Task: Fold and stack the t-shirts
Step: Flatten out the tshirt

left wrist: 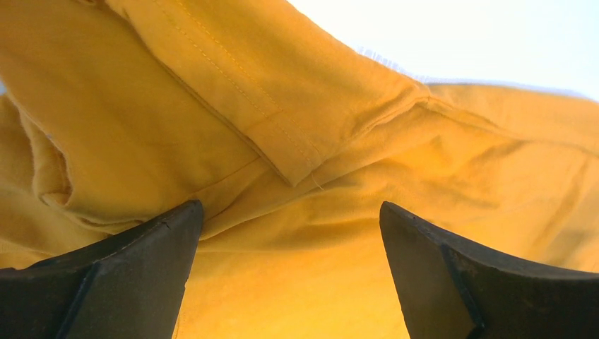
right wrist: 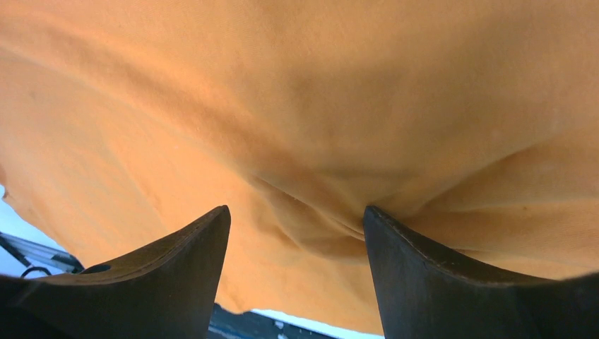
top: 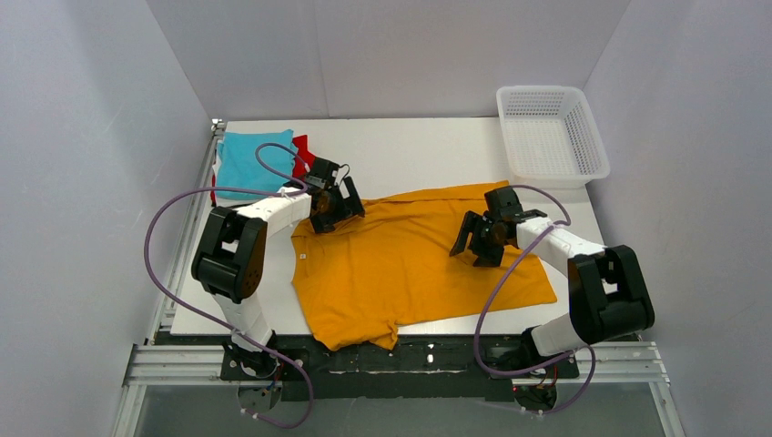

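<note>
The mustard-orange t-shirt (top: 410,259) lies spread and rumpled across the middle of the table. It fills the left wrist view (left wrist: 297,113), with a folded sleeve hem showing, and the right wrist view (right wrist: 318,106). My left gripper (top: 332,211) is open over the shirt's far left corner. My right gripper (top: 475,241) is open over the shirt's right part, above a wrinkle. A folded turquoise t-shirt (top: 253,161) lies at the far left on a red one (top: 302,151). The white and black shirts are hidden.
A white plastic mesh basket (top: 550,135) stands at the far right corner. Grey walls close in the table on three sides. A metal rail (top: 196,196) runs along the left edge.
</note>
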Controlling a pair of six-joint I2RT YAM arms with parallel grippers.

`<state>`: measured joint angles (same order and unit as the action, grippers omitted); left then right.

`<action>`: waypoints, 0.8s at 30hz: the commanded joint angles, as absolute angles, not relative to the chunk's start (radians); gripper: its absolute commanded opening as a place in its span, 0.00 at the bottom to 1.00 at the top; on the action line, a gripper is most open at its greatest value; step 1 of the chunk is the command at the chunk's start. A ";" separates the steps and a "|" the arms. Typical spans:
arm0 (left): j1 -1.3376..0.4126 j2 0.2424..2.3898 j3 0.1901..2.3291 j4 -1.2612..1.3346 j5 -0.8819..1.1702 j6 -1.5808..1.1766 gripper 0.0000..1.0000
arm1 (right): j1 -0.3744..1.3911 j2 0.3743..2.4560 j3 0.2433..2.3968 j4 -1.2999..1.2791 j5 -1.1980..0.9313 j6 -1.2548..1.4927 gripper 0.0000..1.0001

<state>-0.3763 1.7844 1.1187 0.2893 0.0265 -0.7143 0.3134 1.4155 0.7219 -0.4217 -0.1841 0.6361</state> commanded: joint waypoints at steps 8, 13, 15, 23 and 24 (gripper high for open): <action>-0.377 1.835 1.270 0.136 -0.052 -0.724 0.98 | 0.328 1.402 0.789 -0.588 -0.118 0.630 0.79; -0.377 1.890 1.316 0.126 -0.057 -0.721 0.98 | 0.328 1.411 0.799 -0.580 -0.128 0.626 0.79; -0.377 1.911 1.323 0.127 -0.055 -0.715 0.98 | 0.327 1.415 0.798 -0.580 -0.127 0.627 0.79; -0.388 1.888 1.256 0.145 -0.123 -0.709 0.93 | 0.328 1.426 0.790 -0.576 -0.122 0.628 0.79; -0.388 1.902 1.271 0.140 -0.123 -0.714 0.92 | 0.328 1.431 0.789 -0.575 -0.123 0.625 0.79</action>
<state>-0.3813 1.9129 1.2831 0.2119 -0.0574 -0.7181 0.3241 1.4151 0.7670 -0.5606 -0.1329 0.6327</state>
